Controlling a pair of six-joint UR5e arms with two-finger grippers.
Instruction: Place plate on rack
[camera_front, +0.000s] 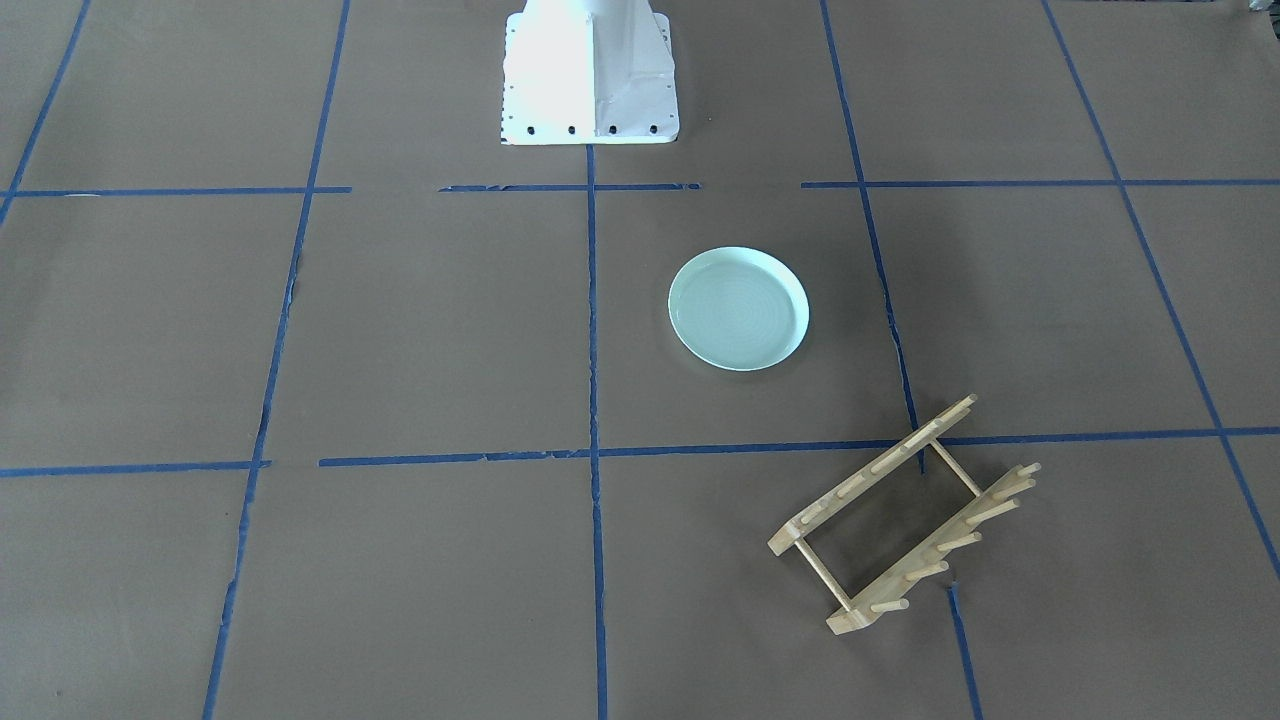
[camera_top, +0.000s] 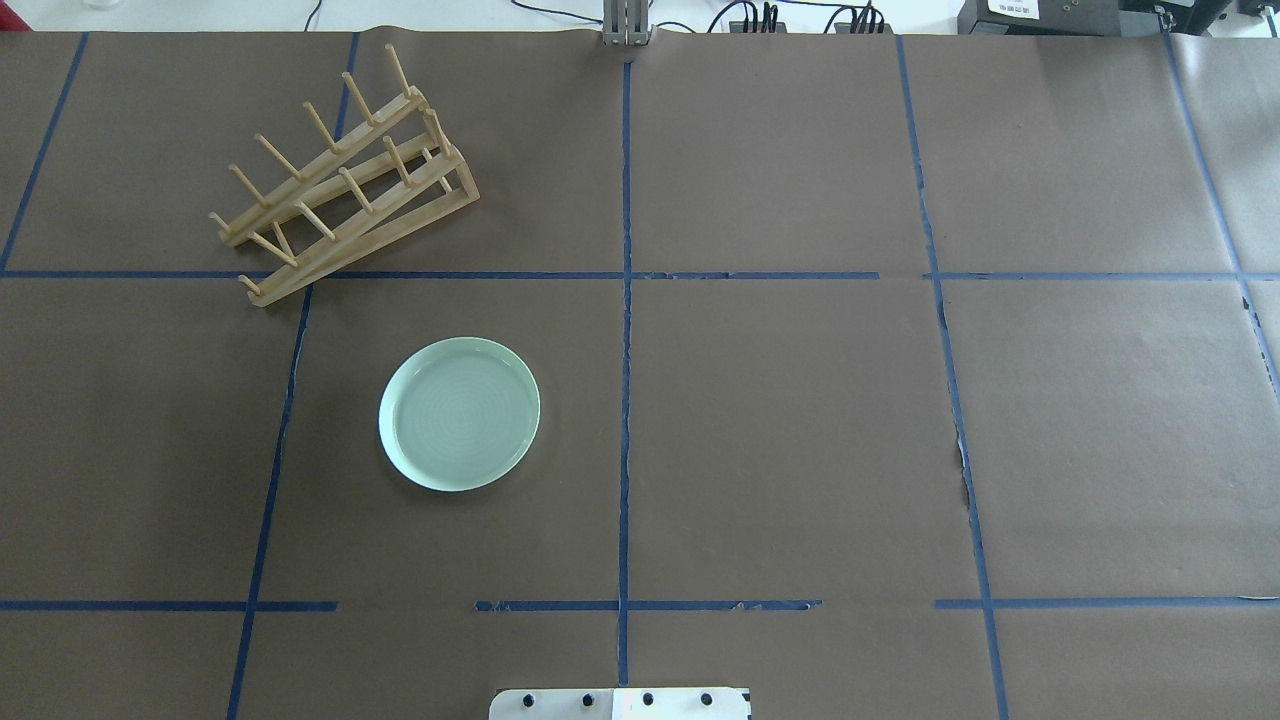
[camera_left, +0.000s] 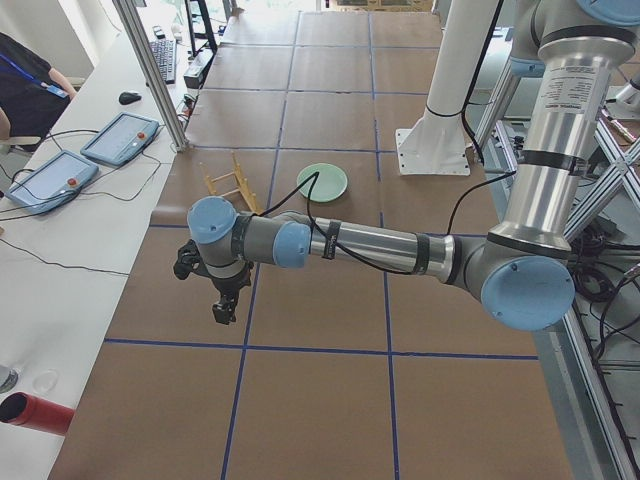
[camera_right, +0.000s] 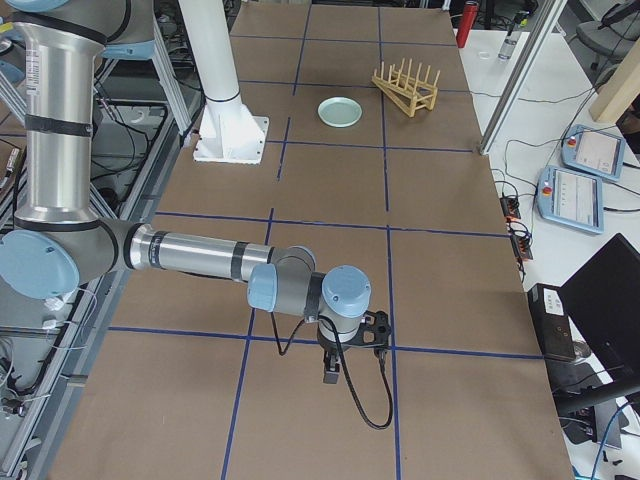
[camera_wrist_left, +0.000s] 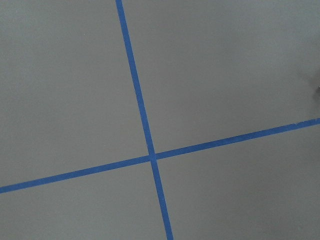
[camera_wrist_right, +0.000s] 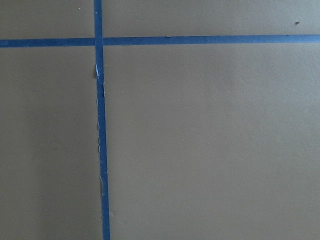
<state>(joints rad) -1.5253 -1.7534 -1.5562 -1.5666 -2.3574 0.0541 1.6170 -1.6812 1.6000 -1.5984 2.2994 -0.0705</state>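
Mint-green plate (camera_top: 459, 413) lies flat on the papered table (camera_top: 800, 400), near the rack (camera_top: 345, 180) on its robot side, not touching it. Left gripper (camera_left: 222, 310) and right gripper (camera_right: 331, 372) hang well apart from the rack. I cannot tell how far open these 2 are.

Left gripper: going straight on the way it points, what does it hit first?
The left gripper points down; first contact is probably the table, near a tape crossing.
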